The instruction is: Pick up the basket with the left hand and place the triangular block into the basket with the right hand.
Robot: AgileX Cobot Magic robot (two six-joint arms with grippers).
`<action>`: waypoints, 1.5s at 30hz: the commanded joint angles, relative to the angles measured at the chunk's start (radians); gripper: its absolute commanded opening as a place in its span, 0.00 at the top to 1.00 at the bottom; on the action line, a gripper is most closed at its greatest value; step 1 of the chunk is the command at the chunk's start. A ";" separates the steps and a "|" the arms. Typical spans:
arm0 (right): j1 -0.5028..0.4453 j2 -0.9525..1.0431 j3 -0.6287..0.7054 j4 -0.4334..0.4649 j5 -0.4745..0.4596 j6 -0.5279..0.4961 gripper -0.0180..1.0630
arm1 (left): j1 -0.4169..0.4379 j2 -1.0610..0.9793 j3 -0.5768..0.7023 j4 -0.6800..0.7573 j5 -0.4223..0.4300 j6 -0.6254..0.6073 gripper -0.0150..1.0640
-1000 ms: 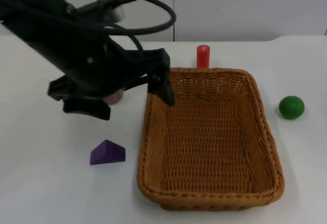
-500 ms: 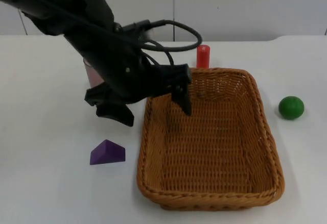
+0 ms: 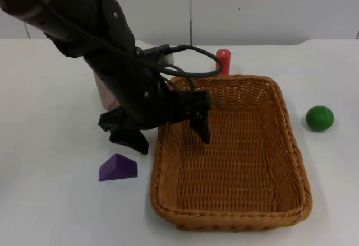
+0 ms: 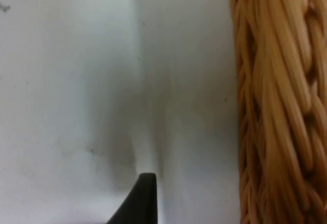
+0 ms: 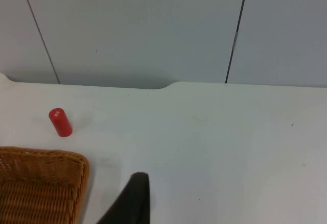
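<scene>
My wicker basket sits on the white surface; my left end effector is spread astride its left rim, one finger inside, one outside. I should sink until the rim seats deep, then pinch squarely. The purple triangular block lies just left. My right arm waits.

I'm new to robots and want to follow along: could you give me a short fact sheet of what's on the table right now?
basket: wicker, empty, resting on the table
left gripper: open, one finger inside the basket's left rim, one outside
purple block: triangular, on the table left of the basket
red cylinder: upright behind the basket
green ball: right of the basket
right gripper: waiting over the table
</scene>
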 commanded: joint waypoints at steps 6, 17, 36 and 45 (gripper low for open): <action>-0.002 -0.003 -0.009 0.022 -0.011 -0.006 0.01 | -0.008 0.009 -0.007 -0.004 0.004 0.002 0.14; -0.002 -0.003 -0.009 0.037 -0.018 -0.008 0.01 | -0.018 0.009 -0.007 -0.033 -0.023 0.002 0.39; -0.002 -0.003 -0.009 0.032 -0.018 -0.012 0.01 | -0.046 0.048 -0.007 -0.060 -0.017 -0.001 0.59; -0.002 -0.003 -0.009 0.034 -0.026 -0.012 0.01 | -0.046 0.046 -0.007 -0.024 0.064 -0.001 0.98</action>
